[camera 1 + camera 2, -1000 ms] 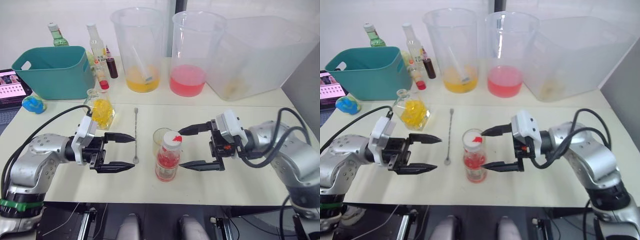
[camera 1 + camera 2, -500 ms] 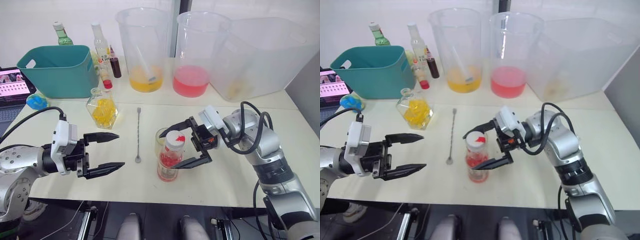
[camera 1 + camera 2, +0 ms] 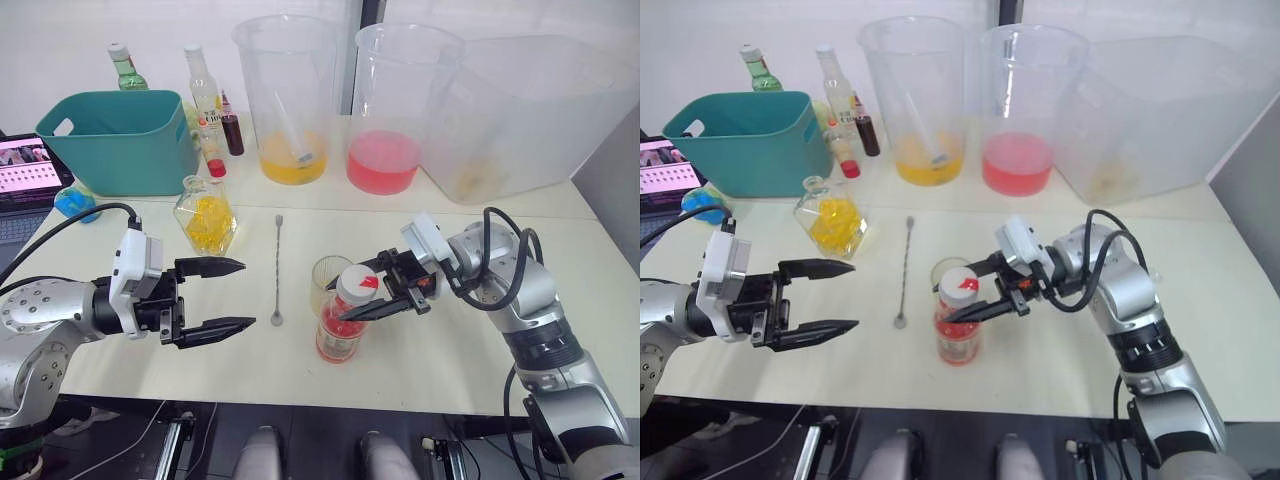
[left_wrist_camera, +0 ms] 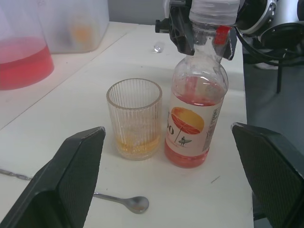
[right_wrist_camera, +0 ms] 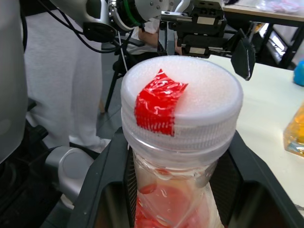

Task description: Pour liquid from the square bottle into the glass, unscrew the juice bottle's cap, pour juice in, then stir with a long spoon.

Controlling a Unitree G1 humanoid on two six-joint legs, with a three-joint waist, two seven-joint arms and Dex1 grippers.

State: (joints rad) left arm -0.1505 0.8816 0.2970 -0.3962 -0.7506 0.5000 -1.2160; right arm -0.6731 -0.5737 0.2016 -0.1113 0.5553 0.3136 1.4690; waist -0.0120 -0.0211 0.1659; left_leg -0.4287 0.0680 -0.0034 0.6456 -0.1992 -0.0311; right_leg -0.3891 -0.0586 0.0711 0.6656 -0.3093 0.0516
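The juice bottle, pink-red with an orange label, stands mid-table just in front of the ribbed glass, which holds a little yellow liquid. My right gripper reaches in from the right, and its fingers press both sides of the white cap at its lower rim. My left gripper hovers open to the left of the bottle, apart from it. The long spoon lies flat between the left gripper and the glass. The square bottle with yellow liquid stands behind the left gripper.
A teal basket sits at the back left, with tall bottles beside it. Two big beakers, one yellow and one pink, and a clear tub line the back. A screen and a blue object lie at the far left.
My right gripper's fingers have closed from wide open onto the juice bottle's cap. The left gripper has shifted slightly away from the bottle and stayed open.
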